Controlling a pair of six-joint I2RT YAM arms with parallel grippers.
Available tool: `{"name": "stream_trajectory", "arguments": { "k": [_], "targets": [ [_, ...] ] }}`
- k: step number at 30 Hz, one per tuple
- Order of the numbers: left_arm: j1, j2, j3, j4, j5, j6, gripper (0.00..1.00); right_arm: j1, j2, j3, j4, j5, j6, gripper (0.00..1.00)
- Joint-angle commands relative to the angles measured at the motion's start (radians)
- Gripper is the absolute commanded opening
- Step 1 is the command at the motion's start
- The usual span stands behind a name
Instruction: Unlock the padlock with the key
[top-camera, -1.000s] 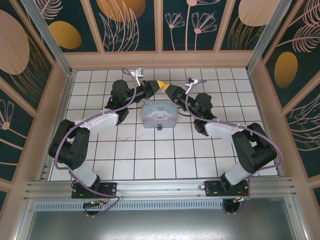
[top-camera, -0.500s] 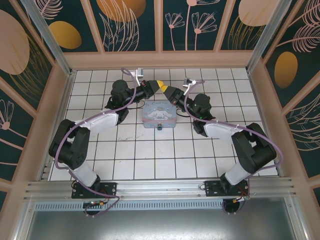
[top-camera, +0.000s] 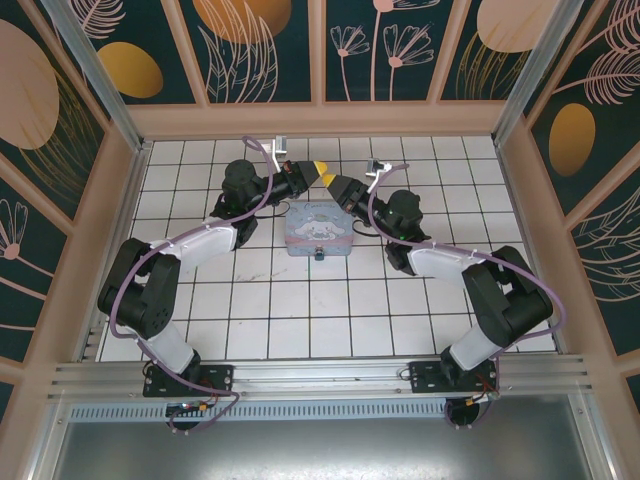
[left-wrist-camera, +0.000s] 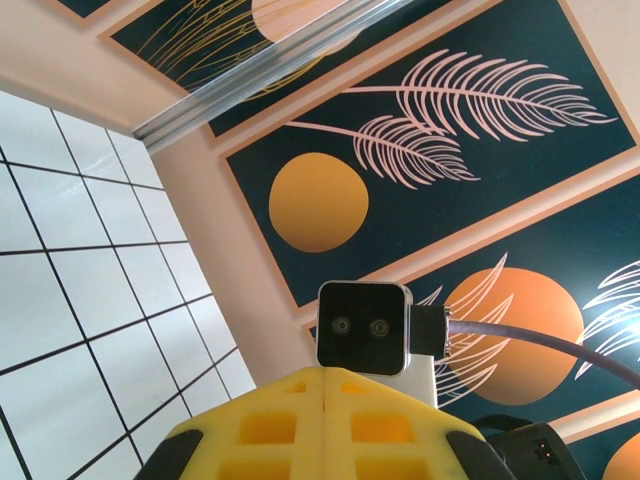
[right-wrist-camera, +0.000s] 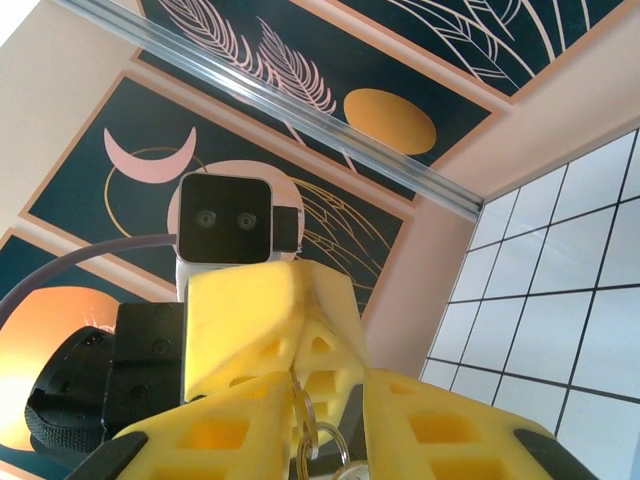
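Observation:
Above the far edge of the tin box (top-camera: 318, 228) my two grippers meet tip to tip. The left gripper (top-camera: 319, 168) (left-wrist-camera: 325, 376) (right-wrist-camera: 300, 365) is shut, and a thin metal key (right-wrist-camera: 304, 395) sticks out of its closed yellow fingers, with a key ring (right-wrist-camera: 338, 462) hanging below. My right gripper (top-camera: 337, 184) (right-wrist-camera: 335, 398) is open, its fingers (right-wrist-camera: 440, 430) standing either side of the hanging ring. A tiny padlock (top-camera: 320, 256) sits at the tin's near edge on the tiled floor.
The pastel tin with a cartoon print lies mid-floor, under both wrists. Patterned walls (top-camera: 320, 50) close the cell at the back and sides, and a metal rail (top-camera: 320, 375) runs along the near edge. White tiles (top-camera: 300, 310) lie between the tin and the arm bases.
The right gripper has barely moved, staying close to the left gripper's tip. The left arm, tin and padlock have stayed put.

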Motion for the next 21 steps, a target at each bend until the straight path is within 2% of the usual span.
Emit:
{"name": "stream_trajectory", "arguments": {
  "k": [1,8,14,21],
  "targets": [
    [0.0,0.009,0.007,0.005,0.0,0.003,0.0,0.008,-0.016,-0.018,0.059,-0.019,-0.003,0.24],
    [0.0,0.009,0.007,0.003,0.0,0.003,0.0,0.006,-0.019,-0.023,0.059,-0.022,-0.004,0.19],
    [0.001,0.008,0.004,0.002,0.0,0.003,0.0,0.003,-0.018,-0.009,0.051,-0.025,-0.005,0.0],
    [0.0,0.004,0.001,0.011,0.0,0.001,0.0,-0.001,-0.027,-0.018,0.057,-0.025,-0.002,0.0]
  ]
}}
